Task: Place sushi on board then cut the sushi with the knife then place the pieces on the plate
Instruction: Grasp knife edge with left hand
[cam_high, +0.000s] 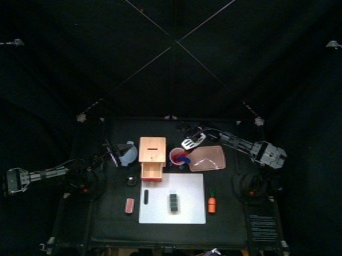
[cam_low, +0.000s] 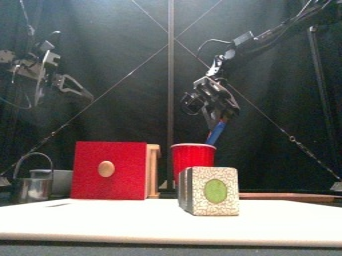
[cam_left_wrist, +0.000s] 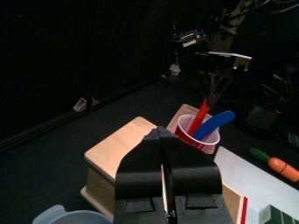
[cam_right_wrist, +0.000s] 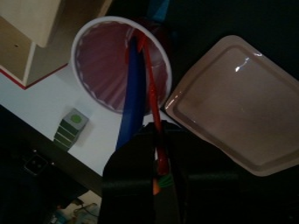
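**Red knife pinched in the cup**

My right pincer pinches the red knife, which stands in the red cup with the blue knife. The tray lies just beside. The sushi stands on the board. My left pincer is pressed together near the box.

Pale wooden box sits mid-worktop, red drawer front facing the near edge. Out on the left stands a metal pot, wire handle up, with a blue-grey bowl beside the box. Red cup stands just right of the box, a little farther back. Nearer in, there's a small red toy on the left and an orange toy on the right.
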